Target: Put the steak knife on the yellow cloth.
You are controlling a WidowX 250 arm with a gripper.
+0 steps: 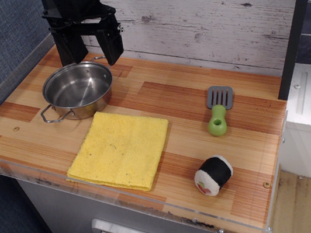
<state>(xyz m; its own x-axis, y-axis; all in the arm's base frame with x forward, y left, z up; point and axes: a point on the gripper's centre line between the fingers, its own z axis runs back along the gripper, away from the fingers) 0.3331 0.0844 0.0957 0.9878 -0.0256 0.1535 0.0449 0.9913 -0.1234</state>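
The spatula (218,110) lies flat on the wooden counter at the right. Its lime-green handle points toward the front edge and its grey slotted head points to the back wall. The yellow cloth (119,149) lies flat near the front middle, to the left of the spatula and apart from it. My gripper (92,54) hangs at the back left above the steel pot, far from the spatula. Its two black fingers are spread apart and hold nothing.
A steel pot (78,89) with a wire handle stands at the back left, just behind the cloth. A black-and-white sushi roll (213,175) lies near the front right edge. A plank wall runs along the back. The counter ends at the right.
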